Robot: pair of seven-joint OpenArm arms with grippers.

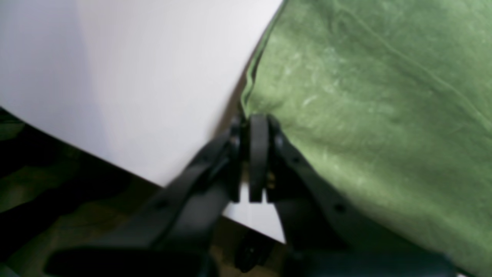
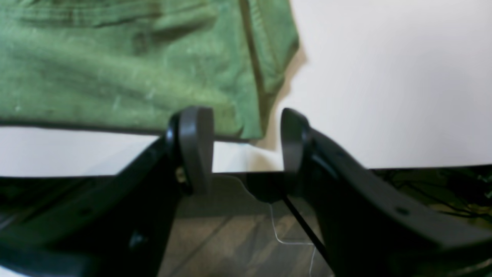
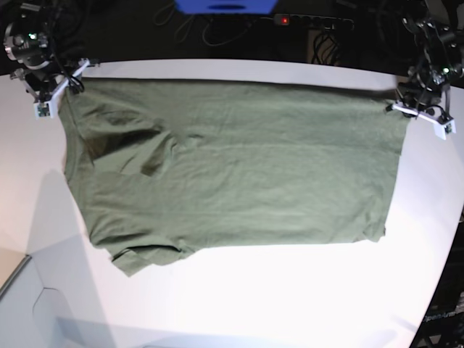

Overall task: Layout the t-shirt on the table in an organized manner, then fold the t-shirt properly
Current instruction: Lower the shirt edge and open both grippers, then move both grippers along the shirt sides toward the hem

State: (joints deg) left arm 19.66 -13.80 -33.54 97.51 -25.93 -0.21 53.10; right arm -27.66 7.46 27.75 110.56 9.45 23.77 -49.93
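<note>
Olive cotton is being spread flat: the shirt [image 3: 232, 167] is lying across the far half of the white table [image 3: 290, 297], nearly laid out. From the base view, the near sleeve [image 3: 145, 257] is seen bunched and the left part creased, so smoothing there is judged the work remaining before any fold. At the far corners, the right gripper [image 2: 246, 134] is standing with jaws parted just off a corner, nothing being held; the left gripper [image 1: 255, 123] is pinched on the shirt's edge. Releasing it gently is advised, so the thin, wrinkly cloth is not being dragged.
</note>
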